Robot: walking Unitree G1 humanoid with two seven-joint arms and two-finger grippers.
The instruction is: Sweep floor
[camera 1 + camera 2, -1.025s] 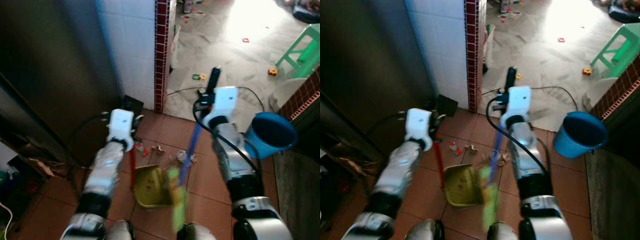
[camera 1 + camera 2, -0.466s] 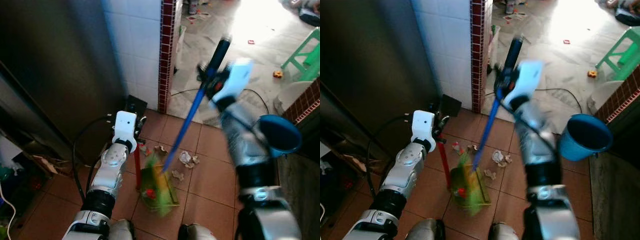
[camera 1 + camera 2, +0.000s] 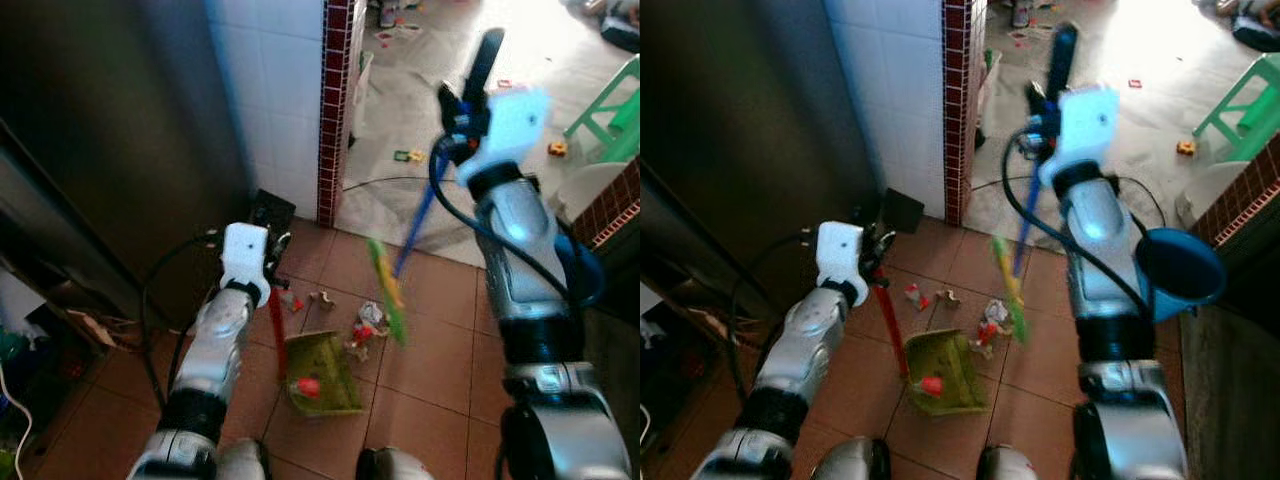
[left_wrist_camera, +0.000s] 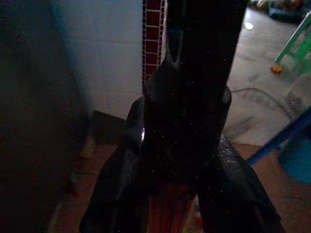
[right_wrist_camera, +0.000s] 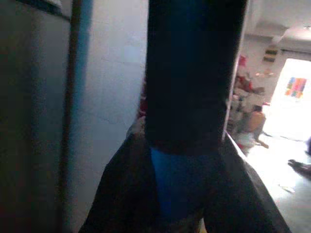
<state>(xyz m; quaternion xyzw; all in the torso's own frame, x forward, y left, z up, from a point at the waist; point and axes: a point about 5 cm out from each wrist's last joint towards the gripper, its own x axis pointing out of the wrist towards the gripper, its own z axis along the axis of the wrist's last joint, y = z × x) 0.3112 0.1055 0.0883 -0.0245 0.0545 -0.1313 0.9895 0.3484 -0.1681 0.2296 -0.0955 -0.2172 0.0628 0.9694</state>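
Terracotta floor tiles [image 3: 420, 345] run under both arms, meeting glossy white wall tile edged with a dark red mosaic strip [image 3: 333, 100]. Below the right gripper [image 3: 463, 105], whose fingers are clamped around the broom [image 3: 415, 225], the thin blue shaft slants down to blurred green bristles lifted just off the floor. Below the left gripper [image 3: 268, 265], fingers closed on a straight red handle, sits the flat olive-green dustpan [image 3: 322, 372] on the tiles, a small red scrap inside. Crumpled pale paper litter [image 3: 368, 318] lies between pan and bristles. Round blue plastic bucket [image 3: 1180, 270] stands beside the right forearm.
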